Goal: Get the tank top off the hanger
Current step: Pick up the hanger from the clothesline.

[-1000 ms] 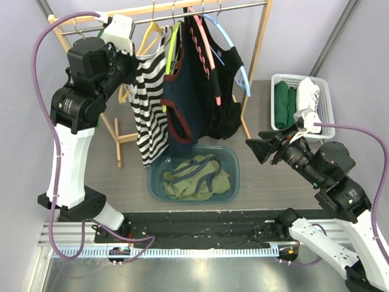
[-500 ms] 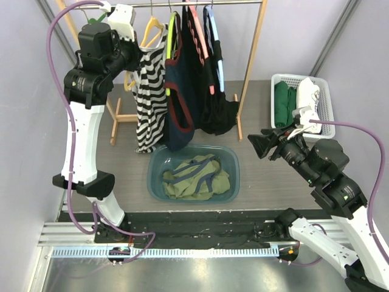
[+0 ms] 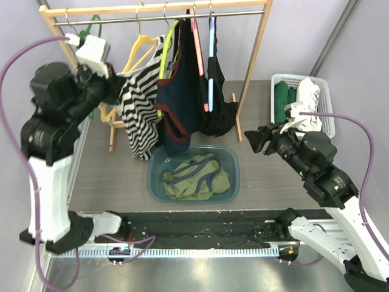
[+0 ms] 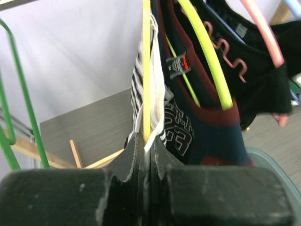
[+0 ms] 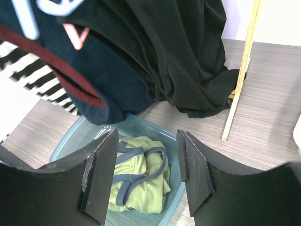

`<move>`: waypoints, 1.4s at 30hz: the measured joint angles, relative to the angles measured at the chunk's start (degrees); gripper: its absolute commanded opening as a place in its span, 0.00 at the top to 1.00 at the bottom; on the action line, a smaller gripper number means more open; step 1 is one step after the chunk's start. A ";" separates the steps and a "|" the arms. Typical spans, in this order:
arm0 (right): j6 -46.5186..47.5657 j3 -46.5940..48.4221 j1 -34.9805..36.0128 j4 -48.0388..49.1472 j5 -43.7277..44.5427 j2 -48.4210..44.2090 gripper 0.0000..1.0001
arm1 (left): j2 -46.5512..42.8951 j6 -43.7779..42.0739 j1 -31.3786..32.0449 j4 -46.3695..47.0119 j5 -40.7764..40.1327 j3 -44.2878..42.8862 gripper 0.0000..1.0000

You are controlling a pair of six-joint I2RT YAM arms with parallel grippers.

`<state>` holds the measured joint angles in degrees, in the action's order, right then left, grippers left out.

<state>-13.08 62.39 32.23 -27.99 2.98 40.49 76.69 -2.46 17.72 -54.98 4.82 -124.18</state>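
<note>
A black-and-white striped tank top (image 3: 138, 115) hangs on a yellow hanger (image 3: 141, 48) at the left of the wooden rack (image 3: 254, 61). My left gripper (image 3: 115, 86) is shut at the top's shoulder. In the left wrist view the jaws (image 4: 146, 139) are closed on the white-edged strap (image 4: 160, 96), right against the yellow hanger (image 4: 146, 70). My right gripper (image 3: 252, 139) is open and empty to the right of the rack. In the right wrist view it (image 5: 148, 174) hovers above the basin.
A navy tank top (image 3: 179, 103) on a lime hanger (image 4: 207, 52) and black garments (image 3: 219, 103) hang beside the striped one. A teal basin (image 3: 234, 161) below holds a green tank top (image 3: 194, 177). A white basket (image 3: 325, 97) stands at the right. A green hanger (image 4: 23, 94) hangs at the far left.
My left arm has moved left, pulling the striped top and its hanger out to the left. My right gripper has shifted slightly forward.
</note>
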 measured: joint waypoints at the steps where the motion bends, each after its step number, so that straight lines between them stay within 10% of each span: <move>1: -0.24 0.00 0.00 0.11 0.02 0.39 0.40 | -2.25 -0.04 0.00 -0.17 0.00 1.62 0.99; 17: -1.88 0.76 0.00 -0.28 0.85 0.24 0.40 | -3.98 0.52 0.02 -2.75 -1.38 12.44 1.00; 42: -2.36 1.11 0.00 -0.92 1.05 0.00 0.40 | -9.42 -3.13 -0.02 8.59 17.46 -18.86 1.00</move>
<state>-15.44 63.51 32.23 -28.91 4.03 40.49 67.26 -5.58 17.69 -46.39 22.28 -143.04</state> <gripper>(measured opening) 0.602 0.075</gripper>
